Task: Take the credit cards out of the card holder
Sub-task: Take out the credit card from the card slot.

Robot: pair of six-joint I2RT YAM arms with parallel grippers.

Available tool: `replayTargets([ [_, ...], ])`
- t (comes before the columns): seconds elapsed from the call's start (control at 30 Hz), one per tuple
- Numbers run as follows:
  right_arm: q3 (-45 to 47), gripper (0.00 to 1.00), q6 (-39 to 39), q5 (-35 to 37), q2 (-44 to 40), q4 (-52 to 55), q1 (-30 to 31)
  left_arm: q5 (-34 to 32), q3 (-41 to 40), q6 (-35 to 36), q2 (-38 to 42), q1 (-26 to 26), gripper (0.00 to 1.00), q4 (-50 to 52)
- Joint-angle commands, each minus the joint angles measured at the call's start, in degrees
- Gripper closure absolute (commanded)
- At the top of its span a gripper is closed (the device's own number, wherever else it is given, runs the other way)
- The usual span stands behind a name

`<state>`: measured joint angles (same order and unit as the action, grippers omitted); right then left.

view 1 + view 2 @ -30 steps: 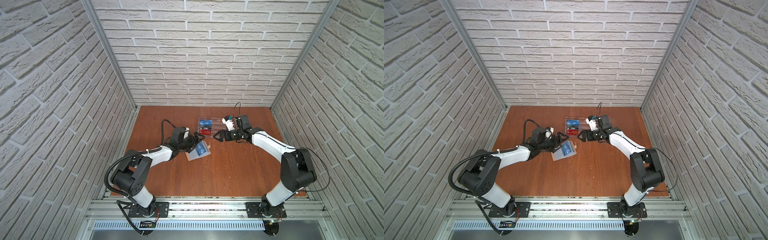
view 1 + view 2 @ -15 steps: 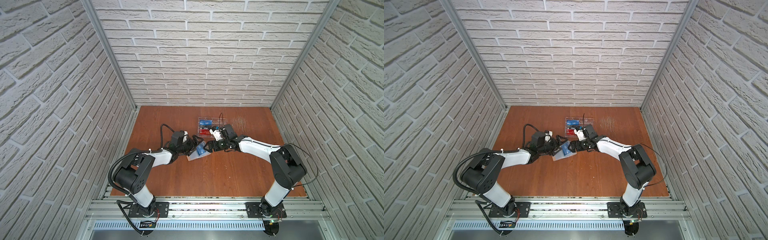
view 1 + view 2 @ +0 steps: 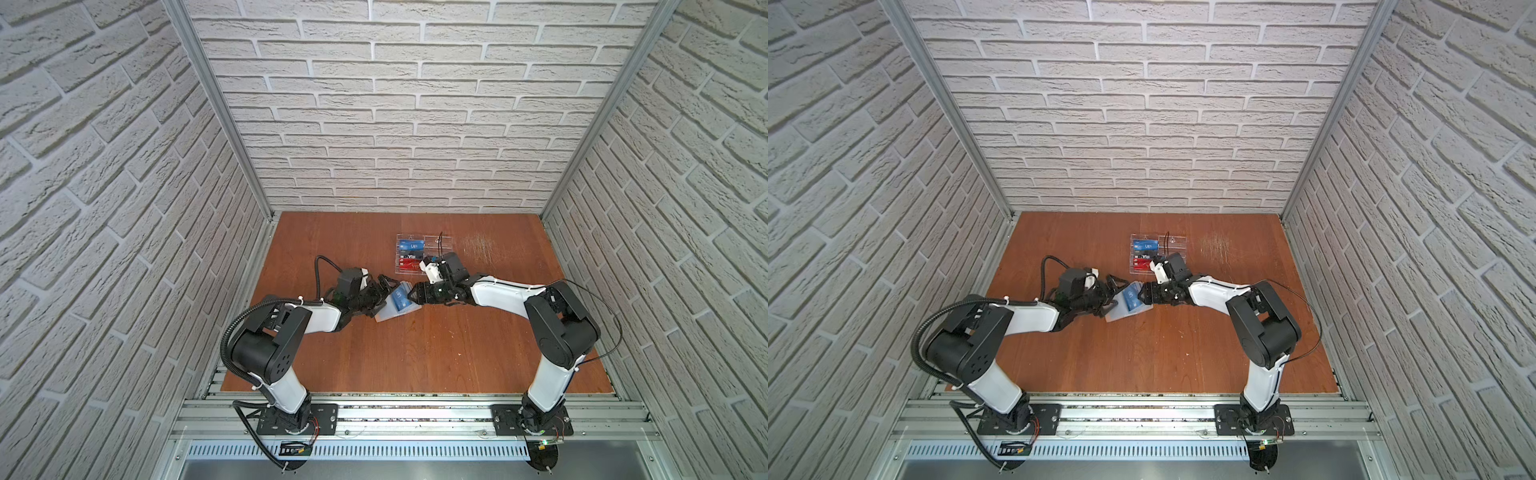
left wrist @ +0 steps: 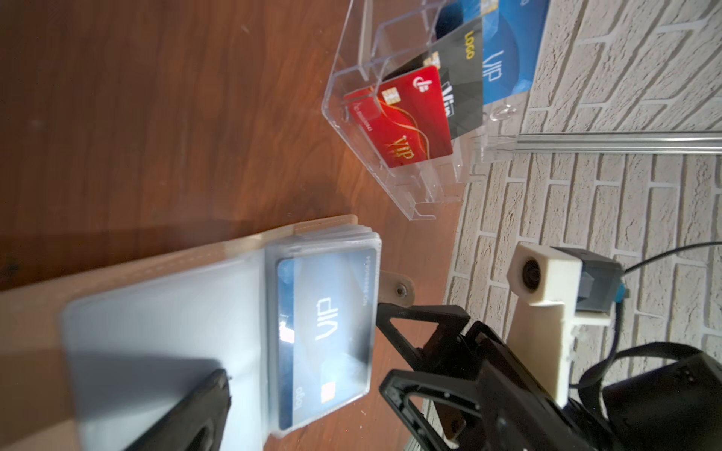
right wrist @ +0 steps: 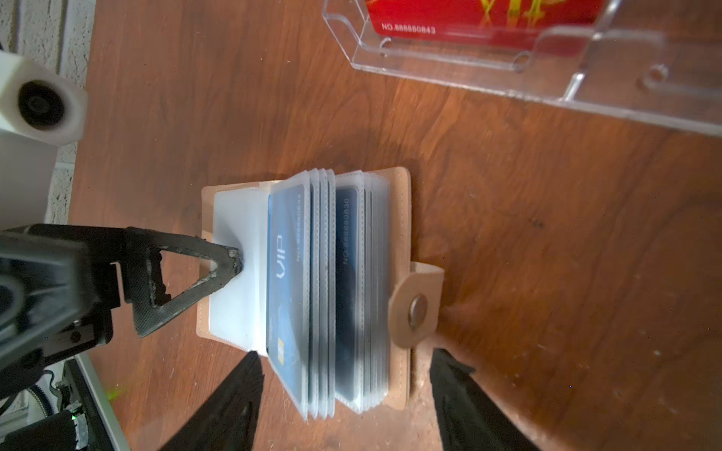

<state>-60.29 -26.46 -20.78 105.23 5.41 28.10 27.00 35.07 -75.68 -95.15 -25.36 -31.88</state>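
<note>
The card holder [image 5: 398, 218], a beige booklet with a snap tab, lies open on the table, its frosted sleeves fanned up. A light blue credit card [image 5: 285, 269] sits in the front sleeve and a dark blue one [image 5: 347, 273] in a sleeve further back. My left gripper [image 3: 380, 293] is open, with one fingertip [image 5: 230, 261] pressing the flat sleeve page down. My right gripper [image 5: 345, 353] is open at the holder's side edge. Its fingers [image 5: 242, 390] straddle the fanned sleeves without touching them. In both top views the two grippers meet at the holder [image 3: 1127, 307].
A clear acrylic tiered rack [image 3: 432, 241] stands just behind the holder, holding a red VIP card [image 4: 402, 121], a black card [image 4: 461, 78] and a blue one [image 4: 504, 66]. Brick-patterned walls close in the wooden table [image 3: 415, 353] on three sides.
My right arm has swung from beside the rack down to the holder's edge, and its jaws have narrowed. The left gripper has come down to the holder.
</note>
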Motion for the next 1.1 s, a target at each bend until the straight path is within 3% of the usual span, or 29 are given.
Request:
replayTargets([
  [0.0, 0.6, 0.35, -1.6, 0.2, 0.3, -2.9, 0.5, 0.1, -0.8, 0.2, -0.9, 0.8, 0.02, -4.2],
  [0.8, 5.2, 0.71, -7.9, -2.1, 3.2, -8.5, 2.5, 5.2, 2.4, -0.9, -0.3, 1.2, 0.02, -5.8],
  [1.07, 5.9, 0.79, -8.9, -2.5, 4.5, -9.5, 2.6, 5.7, 2.5, -3.9, -4.5, 0.9, 0.02, -11.0],
])
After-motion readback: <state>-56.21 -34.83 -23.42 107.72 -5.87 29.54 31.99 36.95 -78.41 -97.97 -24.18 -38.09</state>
